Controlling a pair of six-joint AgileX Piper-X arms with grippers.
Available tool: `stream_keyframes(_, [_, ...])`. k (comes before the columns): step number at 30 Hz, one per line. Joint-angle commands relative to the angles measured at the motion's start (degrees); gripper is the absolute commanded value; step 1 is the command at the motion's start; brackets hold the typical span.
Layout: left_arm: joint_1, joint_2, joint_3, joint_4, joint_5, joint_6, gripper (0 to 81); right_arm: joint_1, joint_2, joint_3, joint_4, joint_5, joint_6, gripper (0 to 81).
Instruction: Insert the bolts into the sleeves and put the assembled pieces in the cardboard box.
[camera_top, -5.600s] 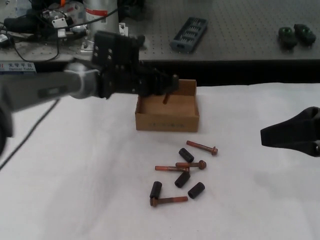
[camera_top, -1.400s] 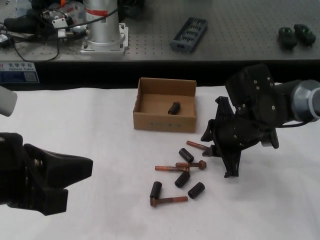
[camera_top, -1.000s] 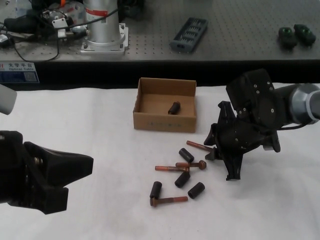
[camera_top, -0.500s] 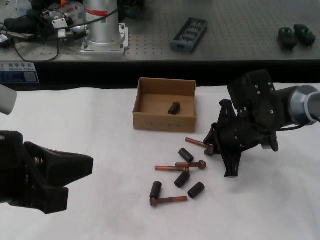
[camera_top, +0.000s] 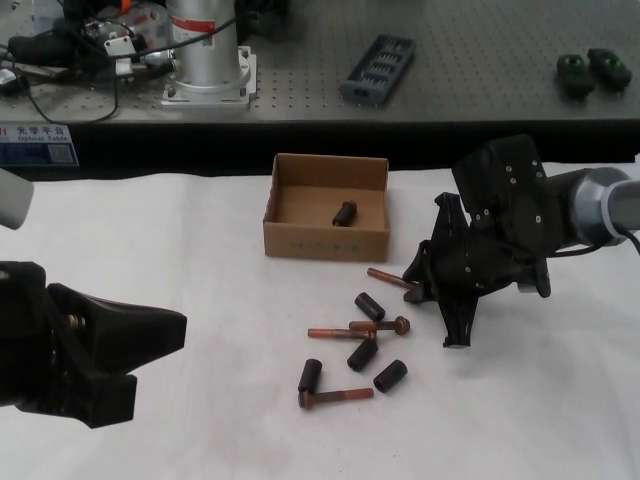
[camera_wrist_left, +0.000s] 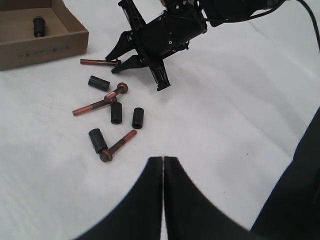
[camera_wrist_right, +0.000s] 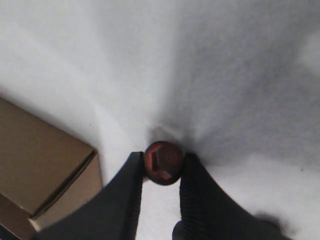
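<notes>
Since the earlier frames the left gripper (camera_top: 172, 335) has drawn back from over the cardboard box (camera_top: 325, 243) to the near left of the bench. The right gripper (camera_top: 418, 284) has come in and closed on the bolt (camera_top: 388, 275) nearest the box, and its shank has swung a little toward the box.

From above, we see the right gripper low over the white cloth (camera_top: 180, 240). Its fingers stand narrowly apart around the bolt's head, and the shank points toward the box's near right corner. We cannot tell whether the bolt is clear of the cloth. One assembled piece (camera_top: 345, 213) lies inside the box. Nearer us, three loose bolts (camera_top: 340, 332) and four black sleeves (camera_top: 369, 307) lie close together. Behind the cloth runs a perforated metal table (camera_top: 480, 60) with a blue rack (camera_top: 378, 65) and a silver post (camera_top: 205, 40) on it.

In the left wrist view, the left gripper (camera_wrist_left: 163, 165) has its fingers pressed together with nothing between them. It sits above bare cloth, well apart from the parts. Beyond it the right gripper (camera_wrist_left: 120, 59) pinches the bolt (camera_wrist_left: 99, 62) by its head, near the box (camera_wrist_left: 45, 47).

In the right wrist view, we look onto the head of the bolt (camera_wrist_right: 163, 162). The two fingers (camera_wrist_right: 131, 187) grip it on both sides, and a corner of the box (camera_wrist_right: 45, 160) sits near it on the cloth.
</notes>
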Motion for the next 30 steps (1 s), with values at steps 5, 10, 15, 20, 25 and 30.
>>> stream_keyframes(5, [0.2, -0.5, -0.1, -0.3, -0.2, -0.8, 0.7, -0.4, 1.6, 0.0, 0.4, 0.9, -2.9, 2.9])
stream_keyframes(10, [0.2, -0.5, -0.1, -0.3, -0.2, -0.8, 0.7, -0.4, -0.7, 0.0, 1.9, 1.0, -3.3, 2.9])
stream_keyframes(15, [0.2, -0.5, -0.1, -0.3, -0.2, -0.8, 0.7, -1.3, -4.4, 0.0, 6.0, 1.3, -11.1, 2.9])
stream_keyframes(20, [0.2, -0.5, -0.1, -0.3, -0.2, -0.8, 0.7, -3.1, -8.8, 0.0, 9.1, 1.3, -22.8, 2.9])
stream_keyframes(25, [0.2, -0.5, -0.1, -0.3, -0.2, -0.7, 0.7, -5.2, -13.3, 0.0, 13.2, -1.4, -37.3, 2.9])
stream_keyframes(30, [0.2, -0.5, -0.1, -0.3, -0.2, -0.7, 0.7, -5.8, -15.3, 0.0, 19.8, -7.0, -53.0, 2.9])
